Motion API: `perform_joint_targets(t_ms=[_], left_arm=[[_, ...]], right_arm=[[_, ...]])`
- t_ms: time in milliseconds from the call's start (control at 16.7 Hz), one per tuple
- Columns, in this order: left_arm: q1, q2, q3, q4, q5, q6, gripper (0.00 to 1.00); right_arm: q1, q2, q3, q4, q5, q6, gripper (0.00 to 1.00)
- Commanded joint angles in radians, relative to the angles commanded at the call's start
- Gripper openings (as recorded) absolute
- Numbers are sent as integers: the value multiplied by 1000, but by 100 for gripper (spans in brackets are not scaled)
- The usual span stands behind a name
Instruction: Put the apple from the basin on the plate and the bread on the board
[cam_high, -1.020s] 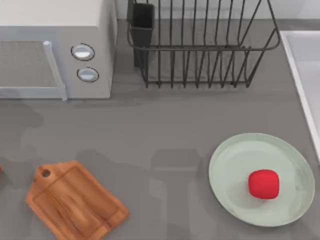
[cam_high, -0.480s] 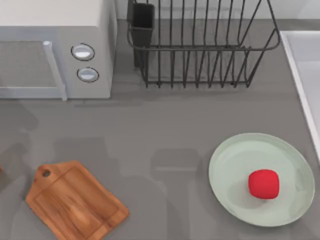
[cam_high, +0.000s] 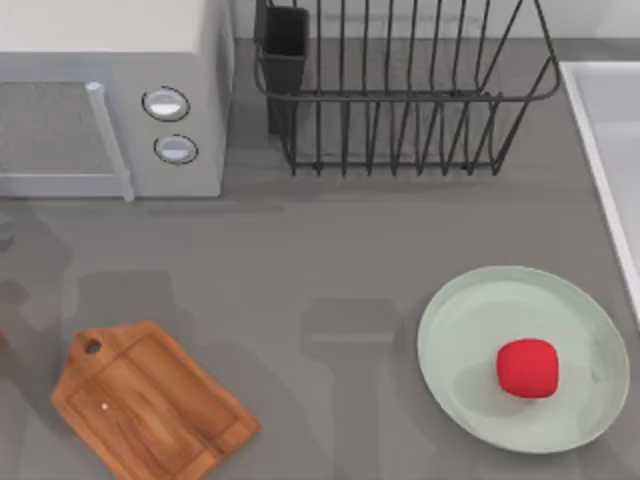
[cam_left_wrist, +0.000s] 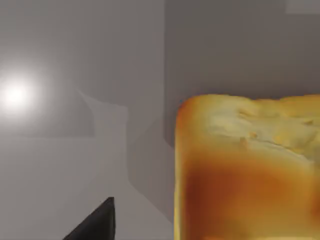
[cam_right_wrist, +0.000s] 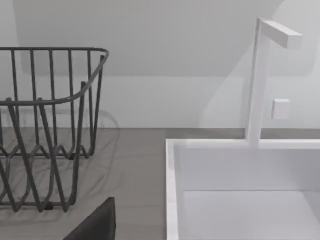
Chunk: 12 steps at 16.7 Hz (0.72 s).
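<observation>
One dark finger tip (cam_left_wrist: 95, 222) shows at the left wrist, another (cam_right_wrist: 95, 222) at the right

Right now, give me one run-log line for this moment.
apple: on plate | bread: close before left wrist camera | board: bare | basin: no apple seen

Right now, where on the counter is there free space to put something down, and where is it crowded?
The widest bare stretch of counter lies between the board and the plate, in front of the microwave and the dish rack. The board's top is bare. The plate holds the apple. The strip between plate and basin is narrow.
</observation>
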Motion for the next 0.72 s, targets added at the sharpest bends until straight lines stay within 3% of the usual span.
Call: perform_joint_targets(t_ms=[180,480,720], left_arm=[[2,44,-58,102,0,2,100],[2,53,-70,118,0,3,100],[2,53,-70,118,0,3,70]], right_arm=[[0,0,0,0,0,0,100],[0,0,0,0,0,0,100],[0,0,0,0,0,0,100]])
